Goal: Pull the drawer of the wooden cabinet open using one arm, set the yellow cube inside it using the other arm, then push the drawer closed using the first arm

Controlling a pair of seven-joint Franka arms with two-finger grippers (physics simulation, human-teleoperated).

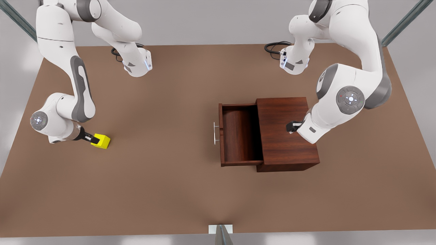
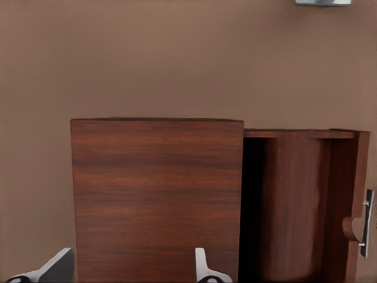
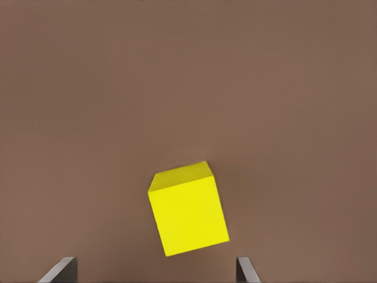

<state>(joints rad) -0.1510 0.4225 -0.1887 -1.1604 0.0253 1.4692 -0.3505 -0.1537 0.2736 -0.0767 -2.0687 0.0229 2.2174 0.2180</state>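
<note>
The wooden cabinet (image 1: 282,149) stands right of centre in the front view, its drawer (image 1: 238,163) pulled out toward the front view's left, with nothing inside. A silver handle (image 1: 215,133) sits on the drawer's front panel. My left gripper (image 1: 293,126) hovers over the cabinet top (image 2: 156,194), open, its fingertips (image 2: 203,268) wide apart; the drawer (image 2: 294,206) and handle (image 2: 367,221) lie beyond. The yellow cube (image 1: 101,141) rests on the table at the front view's left. My right gripper (image 1: 89,137) is low beside it, open (image 3: 153,274), with the cube (image 3: 188,209) just ahead of the tips.
The brown table (image 1: 163,190) has wide bare room between cube and cabinet. Black cables (image 1: 274,47) lie near the arm bases at the back. A metal post bracket (image 1: 220,229) sits at the table's front edge.
</note>
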